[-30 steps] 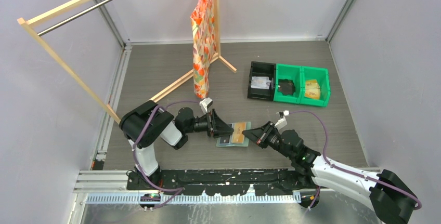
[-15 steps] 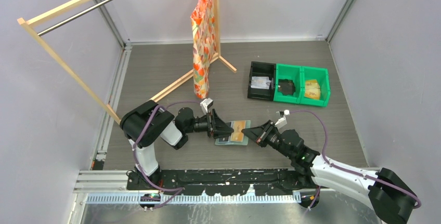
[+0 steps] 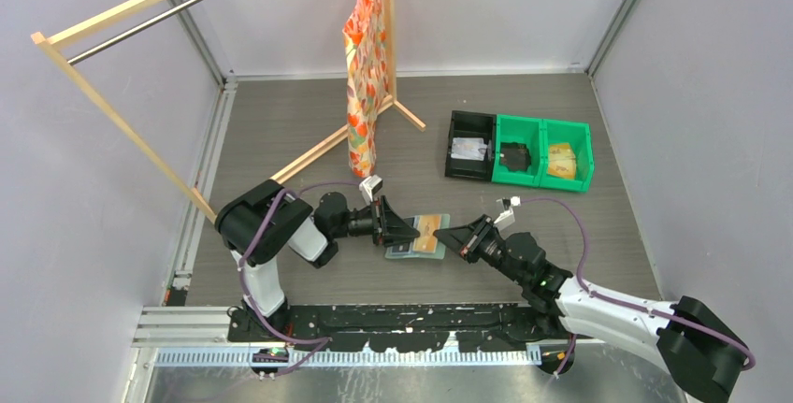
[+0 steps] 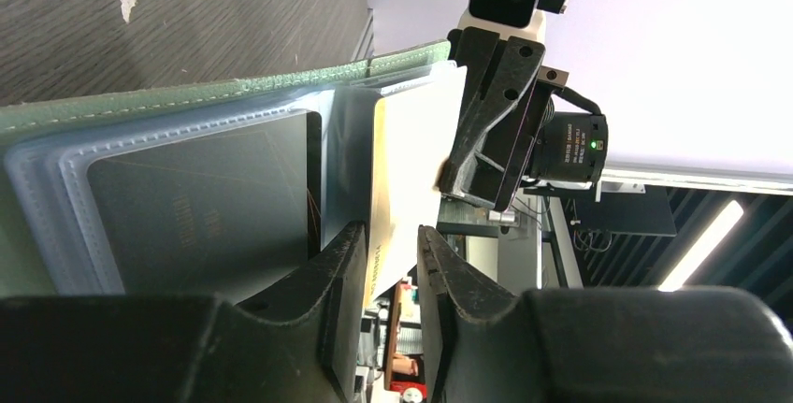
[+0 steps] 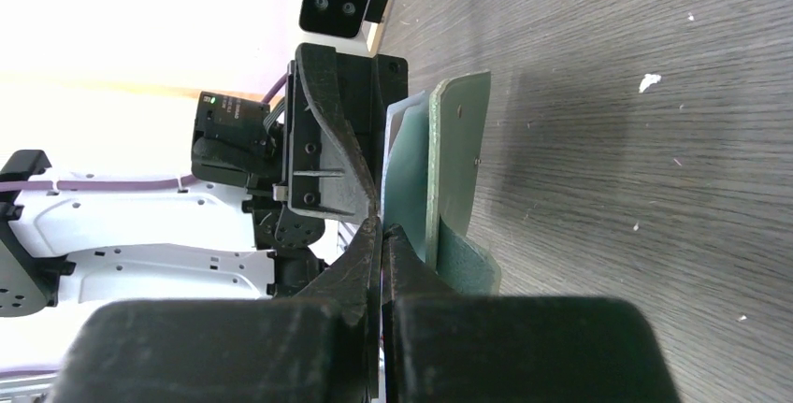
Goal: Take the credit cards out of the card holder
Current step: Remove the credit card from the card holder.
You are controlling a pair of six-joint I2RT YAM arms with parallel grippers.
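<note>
The left gripper (image 4: 388, 258) has drawn its jaws in over the last second, and a pale card (image 4: 416, 160) with a yellow edge now has its near end in the narrow gap between them; the top view shows almost nothing else moved, with the card holder (image 3: 423, 235) lying open in the same place just ahead of the left fingertips and the right arm only slightly leaned in; I take this as the grasp forming on the first card, with the pull out of the pocket not yet begun.

The right gripper (image 5: 382, 235) faces the left from the holder's far side; its fingers are pressed together, and the green cover stands just beside them.

The left jaws are narrowly apart, but whether their pads actually bear on the card I cannot tell; a thin pale sliver shows in the seam of the right fingers, perhaps a pocket leaf, though that is not clear either; a dark card (image 4: 196, 207) sits behind a cloudy sleeve to one side of the left fingers, its print unreadable; how many cards remain is hidden by the stacked sleeves; from above both fingertips merge with the holder.
</note>
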